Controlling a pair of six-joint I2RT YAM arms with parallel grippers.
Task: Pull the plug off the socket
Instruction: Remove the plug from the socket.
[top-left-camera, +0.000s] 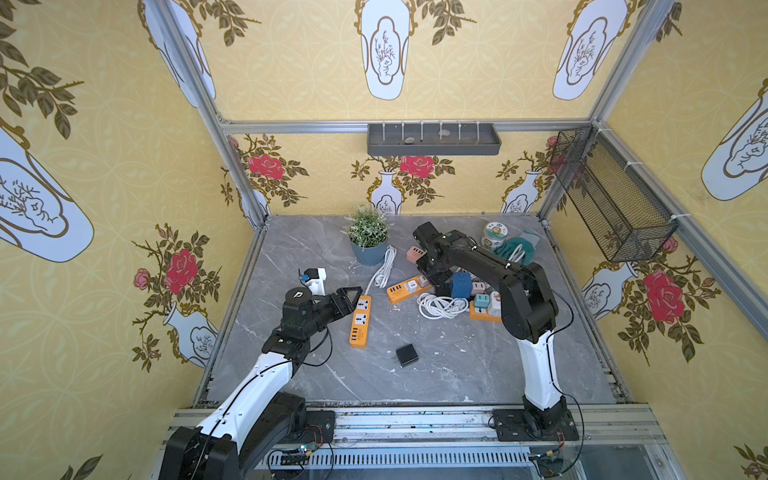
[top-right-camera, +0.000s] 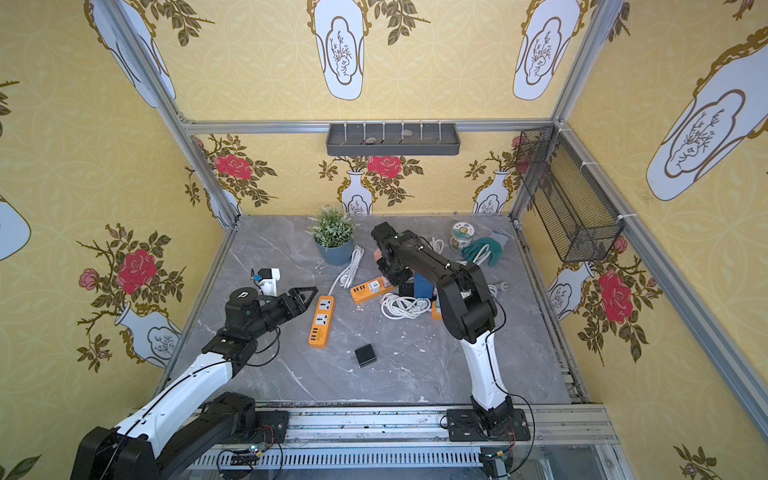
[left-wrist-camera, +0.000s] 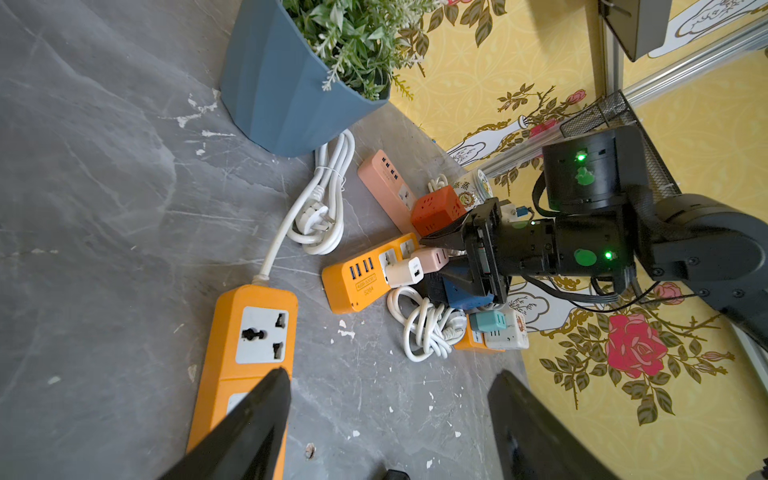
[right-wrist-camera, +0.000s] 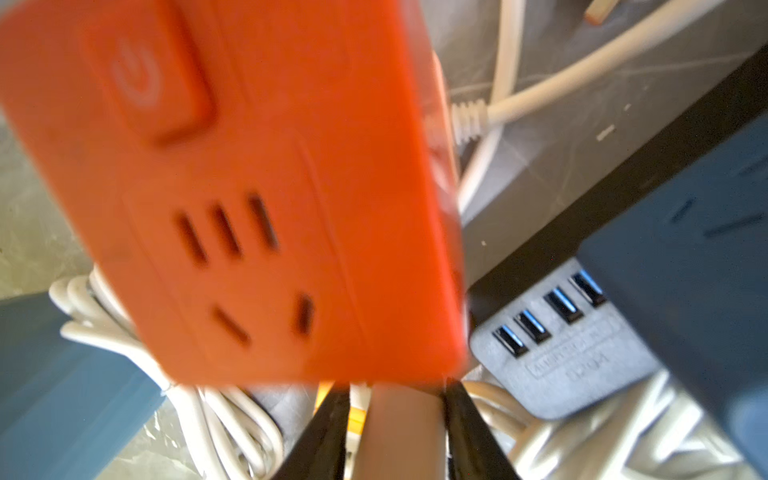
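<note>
Pink plug (right-wrist-camera: 399, 432) sits clamped between the right fingers (right-wrist-camera: 328, 436); left fingers (left-wrist-camera: 249, 428) stand apart.

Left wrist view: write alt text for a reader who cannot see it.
The right gripper clamps a pink plug seated in an orange power strip with USB ports, amid a pile of adapters and coiled white cords on a grey table. Nearer, the open left gripper hovers near a second orange strip with empty sockets; a blue plant pot stands behind.
</note>
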